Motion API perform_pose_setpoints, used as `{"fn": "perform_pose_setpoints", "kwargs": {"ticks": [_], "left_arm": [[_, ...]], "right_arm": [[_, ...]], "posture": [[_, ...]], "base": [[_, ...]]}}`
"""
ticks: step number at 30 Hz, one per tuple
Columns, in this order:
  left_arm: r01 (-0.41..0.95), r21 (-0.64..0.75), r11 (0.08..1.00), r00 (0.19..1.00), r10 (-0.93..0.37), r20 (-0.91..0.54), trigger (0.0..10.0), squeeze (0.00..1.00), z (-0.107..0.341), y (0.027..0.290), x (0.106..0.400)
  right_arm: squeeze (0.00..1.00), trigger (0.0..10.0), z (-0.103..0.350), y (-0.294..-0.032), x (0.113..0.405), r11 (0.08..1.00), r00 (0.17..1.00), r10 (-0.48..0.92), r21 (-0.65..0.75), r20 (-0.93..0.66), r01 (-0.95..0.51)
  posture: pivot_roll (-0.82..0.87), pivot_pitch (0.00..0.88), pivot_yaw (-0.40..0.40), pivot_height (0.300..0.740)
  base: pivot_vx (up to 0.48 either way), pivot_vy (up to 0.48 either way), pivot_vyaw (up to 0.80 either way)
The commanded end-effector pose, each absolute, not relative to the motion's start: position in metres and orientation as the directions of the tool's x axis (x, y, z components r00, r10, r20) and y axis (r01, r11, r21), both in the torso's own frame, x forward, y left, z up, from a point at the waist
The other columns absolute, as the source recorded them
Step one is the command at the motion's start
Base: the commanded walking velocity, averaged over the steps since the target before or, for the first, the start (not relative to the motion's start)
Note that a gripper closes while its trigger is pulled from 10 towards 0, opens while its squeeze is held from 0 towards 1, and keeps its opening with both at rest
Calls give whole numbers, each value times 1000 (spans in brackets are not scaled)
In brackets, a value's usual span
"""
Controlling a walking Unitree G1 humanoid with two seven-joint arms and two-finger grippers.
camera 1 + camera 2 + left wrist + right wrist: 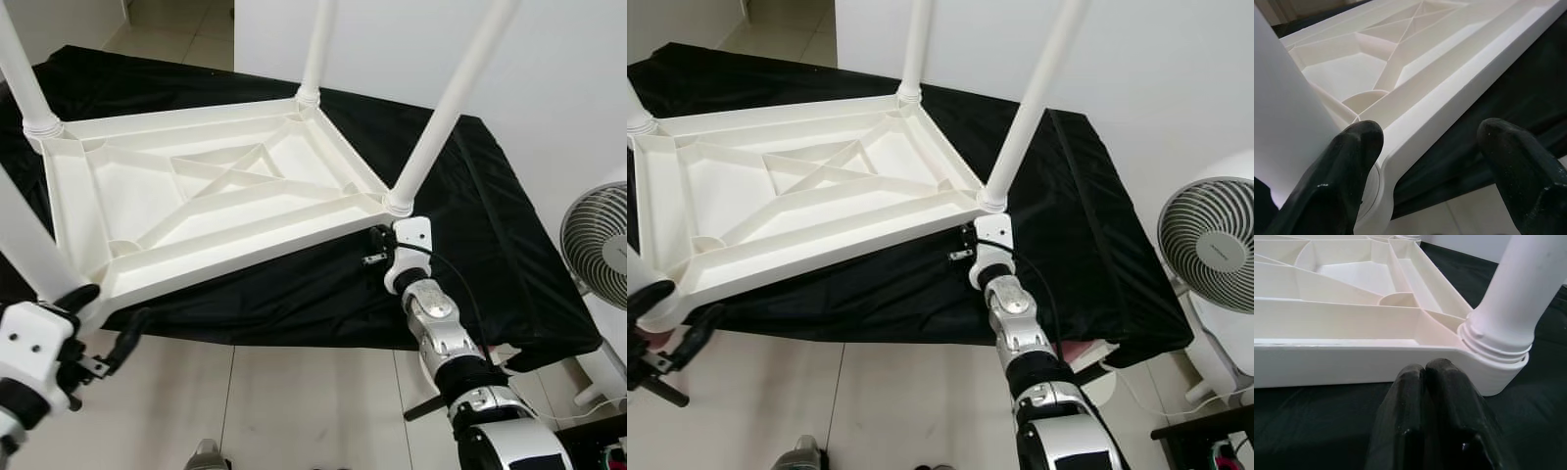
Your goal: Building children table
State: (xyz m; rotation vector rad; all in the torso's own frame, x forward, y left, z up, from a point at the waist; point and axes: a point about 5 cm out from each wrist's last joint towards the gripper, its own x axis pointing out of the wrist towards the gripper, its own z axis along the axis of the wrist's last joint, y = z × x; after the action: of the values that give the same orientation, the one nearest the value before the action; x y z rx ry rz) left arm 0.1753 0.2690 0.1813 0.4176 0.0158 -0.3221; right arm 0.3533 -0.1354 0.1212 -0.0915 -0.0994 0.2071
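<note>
Currently upturned white table (211, 201) on black cloth (490, 225), legs up and cropped by frame; left gripper (1425, 161) wide at near-left corner, right gripper (1427, 377) closed beside near-right corner.

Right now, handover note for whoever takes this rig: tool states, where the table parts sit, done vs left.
Left tool: open, fingers straddling the near-left corner of the table top, by the near-left leg. Nothing clamped.
Right tool: shut, empty, tips at the table top's rim beside the near-right leg.
Table top lies upside down on the black cloth, ribs up, near-left corner overhanging the cloth's edge.
Done: all four legs stand in their corner sockets, including the far-left leg and far-right leg.
Left: check the legs are seated fully (cannot tell from here), then turn the table upright.
</note>
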Motion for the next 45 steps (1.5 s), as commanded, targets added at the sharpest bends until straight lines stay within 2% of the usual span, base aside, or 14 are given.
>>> {"fn": "perform_pose_setpoints", "kwargs": {"ticks": [1, 11, 13, 17, 21, 27, 29, 32, 36, 38, 43, 45], "left_arm": [[292, 378, 879, 956, -275, -99, 10000, 0, 182, 279, 172], [367, 333, 868, 929, -324, -181, 10000, 0, 183, 285, 165], [409, 334, 849, 903, -326, -278, 10000, 0, 180, 293, 155], [429, 358, 829, 878, -291, -380, 10000, 0, 180, 307, 147], [373, 463, 804, 903, -200, -380, 10000, 0, 192, 327, 147], [161, 604, 781, 965, 3, -261, 10000, 0, 216, 364, 158], [161, 604, 781, 965, 3, -261, 10000, 0, 216, 364, 158], [38, 668, 743, 984, 88, -153, 10000, 0, 229, 374, 171], [-65, 676, 734, 990, 133, -49, 10000, 0, 236, 372, 189], [-91, 659, 747, 994, 113, 10, 10000, 0, 235, 357, 207], [-79, 626, 776, 997, 62, 48, 10000, 0, 231, 339, 223], [-44, 583, 811, 997, 2, 72, 10000, 0, 227, 318, 235]], "right_arm": [[0, 10000, 120, -140, 354, 976, 976, 199, -106, 86, -189], [0, 10000, 119, -140, 354, 977, 977, 194, -105, 87, -184], [0, 10000, 119, -140, 354, 978, 977, 192, -103, 88, -183], [0, 10000, 118, -140, 354, 978, 977, 192, -102, 89, -183], [0, 10000, 118, -139, 354, 977, 977, 194, -103, 90, -185], [0, 10000, 120, -138, 356, 978, 977, 192, -100, 94, -183], [0, 10000, 120, -138, 356, 978, 977, 192, -100, 94, -183], [0, 10000, 120, -138, 356, 979, 977, 189, -98, 96, -179], [0, 10000, 121, -137, 356, 979, 977, 187, -97, 98, -178], [0, 10000, 121, -137, 356, 980, 978, 182, -95, 103, -172], [0, 10000, 121, -140, 355, 983, 979, 169, -93, 110, -159], [0, 10000, 120, -141, 353, 984, 980, 162, -90, 112, -152]], "posture": [[411, 110, -138, 740], [409, 108, -135, 740], [411, 109, -134, 740], [415, 111, -136, 740], [417, 111, -137, 740], [417, 106, -136, 740], [417, 106, -136, 740], [416, 105, -135, 740], [403, 103, -133, 740], [387, 100, -126, 740], [367, 100, -117, 740], [359, 98, -115, 740]], "base": [[0, 0, 0], [0, 0, 0], [0, 0, 0], [0, 0, 0], [0, 0, 0], [0, 0, 0], [0, 0, 0], [0, 0, 0], [0, 0, 0], [0, 0, 0], [0, 0, 0], [0, 0, 0]]}}
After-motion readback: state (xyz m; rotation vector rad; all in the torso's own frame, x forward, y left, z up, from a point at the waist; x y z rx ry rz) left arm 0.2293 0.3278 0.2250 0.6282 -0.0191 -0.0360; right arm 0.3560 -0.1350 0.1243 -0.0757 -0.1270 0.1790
